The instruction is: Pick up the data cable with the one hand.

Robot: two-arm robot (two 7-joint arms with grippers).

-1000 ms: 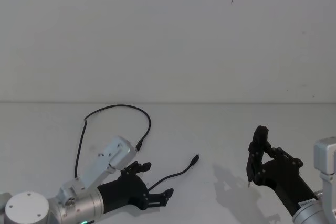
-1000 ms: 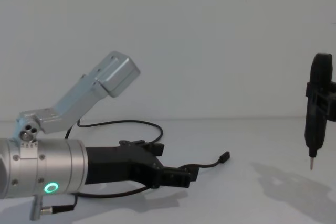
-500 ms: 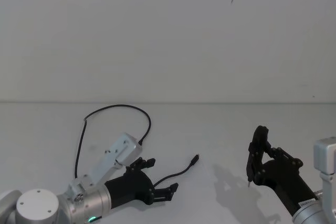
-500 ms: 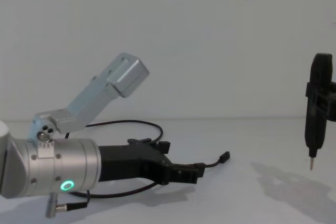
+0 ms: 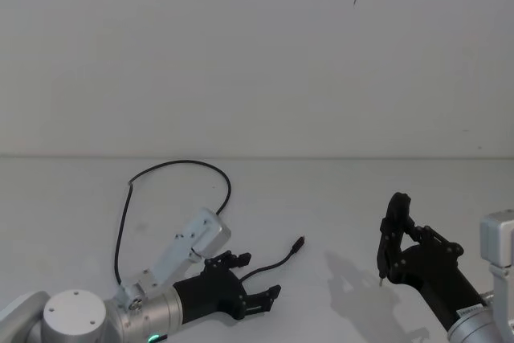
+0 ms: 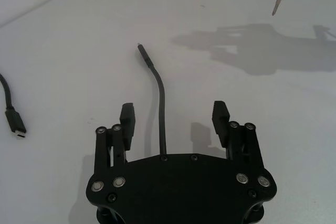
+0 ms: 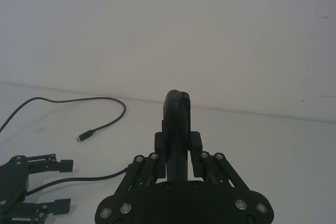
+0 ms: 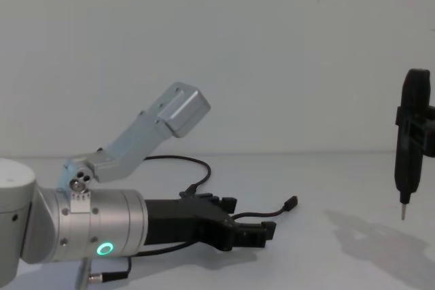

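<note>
White tabletop (image 5: 337, 198): left gripper (image 5: 255, 276), fingers spread, straddles the data cable (image 5: 281, 259) at lower centre; a pinch seems next. Right gripper (image 5: 381, 267) parked lower right, fingers closed on a black tool.

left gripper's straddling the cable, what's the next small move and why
Probably close the left gripper on the data cable. Its jaws stand open, low over the table, one on each side of the cable near one end, so nothing seems left to align. The right gripper hangs parked at the right.
</note>
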